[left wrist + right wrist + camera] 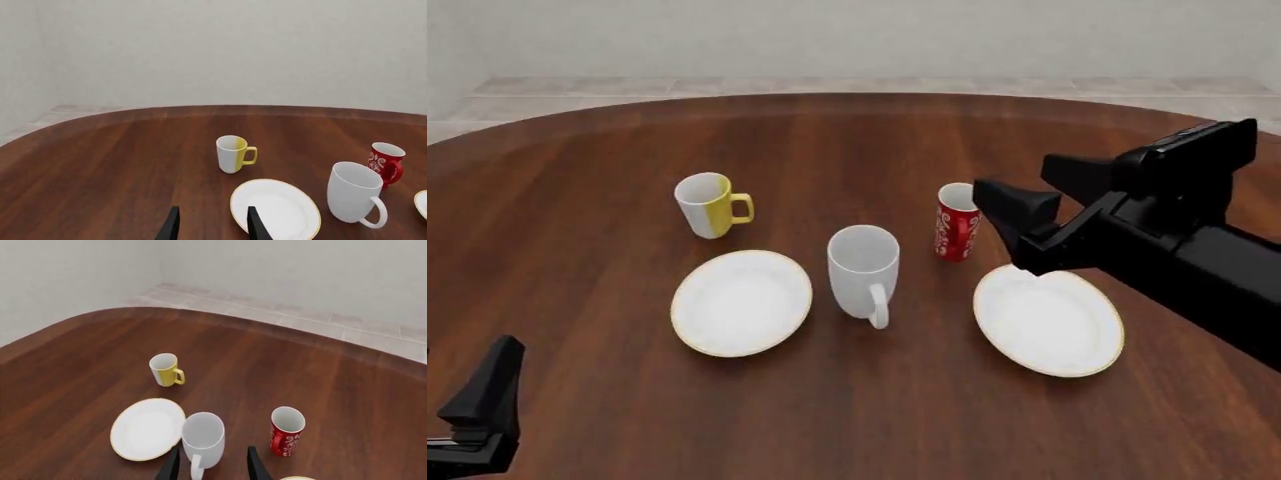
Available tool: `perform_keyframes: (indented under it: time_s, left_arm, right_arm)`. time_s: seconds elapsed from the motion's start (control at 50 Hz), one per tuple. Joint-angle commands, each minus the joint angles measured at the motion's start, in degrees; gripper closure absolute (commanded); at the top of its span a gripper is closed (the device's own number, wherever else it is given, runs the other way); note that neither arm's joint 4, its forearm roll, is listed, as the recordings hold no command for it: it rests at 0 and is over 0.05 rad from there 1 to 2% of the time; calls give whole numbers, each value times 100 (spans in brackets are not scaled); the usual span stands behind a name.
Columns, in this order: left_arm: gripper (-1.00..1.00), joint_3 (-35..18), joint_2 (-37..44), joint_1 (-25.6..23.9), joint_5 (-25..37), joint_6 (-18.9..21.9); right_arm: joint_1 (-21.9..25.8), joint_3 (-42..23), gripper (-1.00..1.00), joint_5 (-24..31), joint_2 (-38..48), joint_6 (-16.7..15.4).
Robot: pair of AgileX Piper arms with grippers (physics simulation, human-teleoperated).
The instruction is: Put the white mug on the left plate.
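Observation:
The white mug stands upright in the middle of the table, handle toward the near edge, and shows too as the white mug and the white mug. Just left of it lies the left plate, bare, also the left plate and the left plate. My right gripper hovers open above the table, up and to the right of the mug, holding nothing; its fingers frame the mug in the right wrist view. My left gripper sits low at the near left, open, fingers apart.
A yellow-and-white mug stands behind the left plate. A red patterned cup stands right of the white mug, under my right gripper. A second gold-rimmed plate lies at the right. The brown table's curved far edge meets a tiled floor.

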Motion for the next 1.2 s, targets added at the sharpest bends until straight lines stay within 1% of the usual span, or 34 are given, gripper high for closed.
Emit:
perform_keyframes:
  time_s: [0.02,0.32,0.78,1.2]
  left_arm:
    - [-100,-2,0,-1,10,-21]
    - [-100,2,0,0,2,-29]
    - [-100,-17,-1,18,-32,-67]
    - [-100,-20,-1,3,-53,-64]
  right_arm:
    - [30,-14,-100,-130,227,26]
    - [5,9,-100,-403,649,60]
    - [52,-13,-100,-634,1045,87]
    - [20,56,-100,-971,1541,195]
